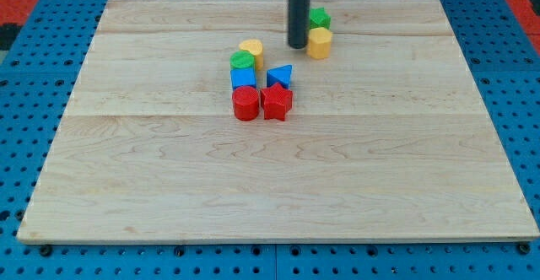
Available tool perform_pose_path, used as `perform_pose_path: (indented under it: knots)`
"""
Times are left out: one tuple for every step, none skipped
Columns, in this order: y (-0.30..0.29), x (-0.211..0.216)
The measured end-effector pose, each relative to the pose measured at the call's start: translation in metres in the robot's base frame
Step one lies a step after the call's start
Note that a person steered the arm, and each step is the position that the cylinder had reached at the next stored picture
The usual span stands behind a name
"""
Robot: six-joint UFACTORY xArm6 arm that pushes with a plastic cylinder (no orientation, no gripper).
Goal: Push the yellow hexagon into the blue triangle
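Near the desk top edge, centre-right: yellow hexagon, green block touching behind it. No fingers here, nothing held (only a bare rod); my tip just left of the hexagon, perhaps touching, hard to tell. Blue triangle below-left, beside blue cube, above red star. Wrong side for pushing: better to circle round to the hexagon's upper right, then push steadily down-left through its centre.

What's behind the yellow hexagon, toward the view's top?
A green block sits directly behind the yellow hexagon, seemingly touching; its lower part is hidden by the hexagon, its left edge by my rod, so its shape is unclear. My tip is just left.
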State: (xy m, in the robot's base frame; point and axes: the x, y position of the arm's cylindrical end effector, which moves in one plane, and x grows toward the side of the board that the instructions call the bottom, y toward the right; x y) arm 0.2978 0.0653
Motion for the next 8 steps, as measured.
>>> perform_pose_path:
  knots:
    - [0.086, 0.015]
    - [0.112, -0.024]
    - [0.109, -0.074]
    - [0.223, -0.075]
    - [0.206, -0.035]
    - [0.138, -0.025]
    - [0.097, -0.002]
    - [0.154, -0.010]
